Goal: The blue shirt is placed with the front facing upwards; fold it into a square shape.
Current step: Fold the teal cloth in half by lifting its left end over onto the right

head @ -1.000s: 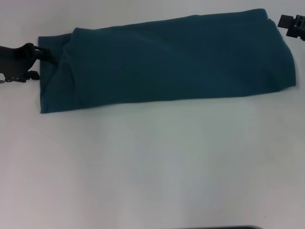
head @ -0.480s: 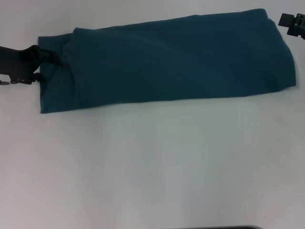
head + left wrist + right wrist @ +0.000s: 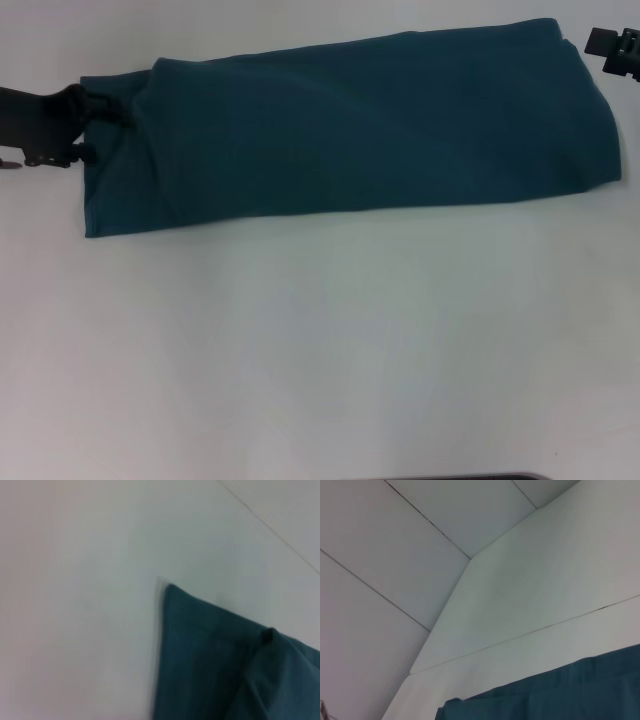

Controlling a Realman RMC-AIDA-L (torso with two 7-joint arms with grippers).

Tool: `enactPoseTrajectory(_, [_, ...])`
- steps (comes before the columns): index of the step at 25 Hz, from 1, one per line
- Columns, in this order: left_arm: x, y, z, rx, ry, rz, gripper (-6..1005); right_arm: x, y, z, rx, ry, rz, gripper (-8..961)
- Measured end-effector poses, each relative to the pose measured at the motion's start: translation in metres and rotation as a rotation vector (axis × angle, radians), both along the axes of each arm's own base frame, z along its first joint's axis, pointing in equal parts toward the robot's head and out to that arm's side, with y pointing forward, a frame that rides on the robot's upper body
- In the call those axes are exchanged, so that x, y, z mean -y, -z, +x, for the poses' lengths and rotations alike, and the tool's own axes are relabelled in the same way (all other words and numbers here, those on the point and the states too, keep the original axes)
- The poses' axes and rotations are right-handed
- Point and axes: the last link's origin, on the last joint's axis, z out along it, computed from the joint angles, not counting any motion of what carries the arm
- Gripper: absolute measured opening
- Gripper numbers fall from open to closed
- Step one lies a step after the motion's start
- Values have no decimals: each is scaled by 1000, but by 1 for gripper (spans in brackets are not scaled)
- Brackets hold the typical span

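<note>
The blue shirt (image 3: 370,125) lies on the white table (image 3: 330,340) as a long folded strip, running from the left up to the far right. No lettering shows on it. My left gripper (image 3: 95,127) is at the strip's left short edge, open, with its upper finger reaching over the cloth near the far left corner. The left wrist view shows that corner of the shirt (image 3: 210,660) with a fold ridge. My right gripper (image 3: 612,50) sits just off the strip's far right corner, only partly in view. The right wrist view shows the shirt's edge (image 3: 560,695) below it.
White table surface stretches wide in front of the shirt. A dark edge (image 3: 460,477) shows at the bottom of the head view. Pale wall panels with seams (image 3: 420,545) stand behind the table.
My left gripper has moved only slightly, and its upper finger still overlaps the shirt's left edge. The shirt and the right gripper have not moved.
</note>
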Motion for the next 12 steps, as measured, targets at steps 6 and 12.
enactPoseTrajectory(6, [-2,-2,-3,-24,-7,16,703,1,0,1,-1,3,1,876])
enactPoseTrajectory(12, [-2,-2,-10,-69,-12,18,703,0,0,0,-1,0,0,876])
